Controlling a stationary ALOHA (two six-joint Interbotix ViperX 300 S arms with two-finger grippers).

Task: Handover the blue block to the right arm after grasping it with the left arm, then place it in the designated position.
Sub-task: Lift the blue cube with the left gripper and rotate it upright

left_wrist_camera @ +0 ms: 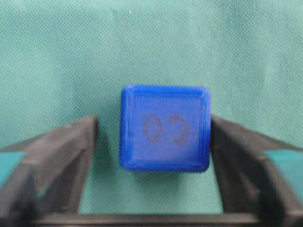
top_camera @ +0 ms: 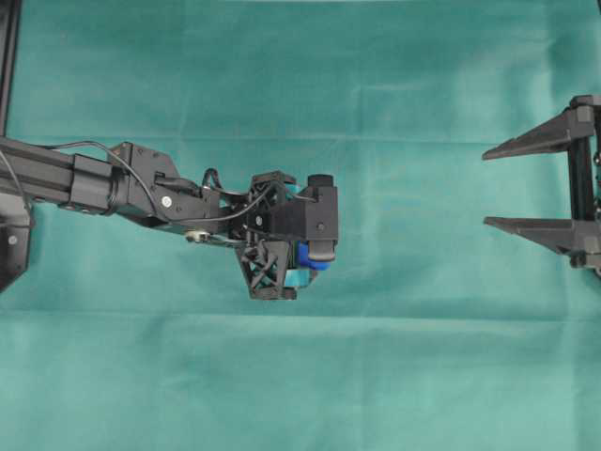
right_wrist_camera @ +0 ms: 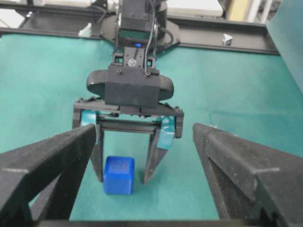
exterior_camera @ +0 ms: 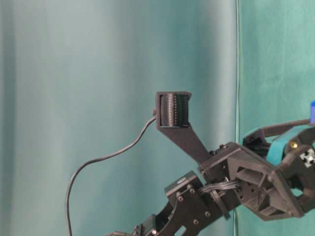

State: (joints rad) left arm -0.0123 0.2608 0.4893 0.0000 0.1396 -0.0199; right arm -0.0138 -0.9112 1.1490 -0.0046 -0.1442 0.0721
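overhead: straight down | table-level: sideways, low | 2 wrist views: close, sharing blue block (left_wrist_camera: 164, 127)

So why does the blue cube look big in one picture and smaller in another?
In the left wrist view the blue cube fills the middle, close up and in focus, its dark mark smeared; the cloth shows its weave clearly. In the right wrist view the cube is smaller and farther off, while the near black jaws at the bottom edge blur. Overhead, lighting is even, with only soft shadows.
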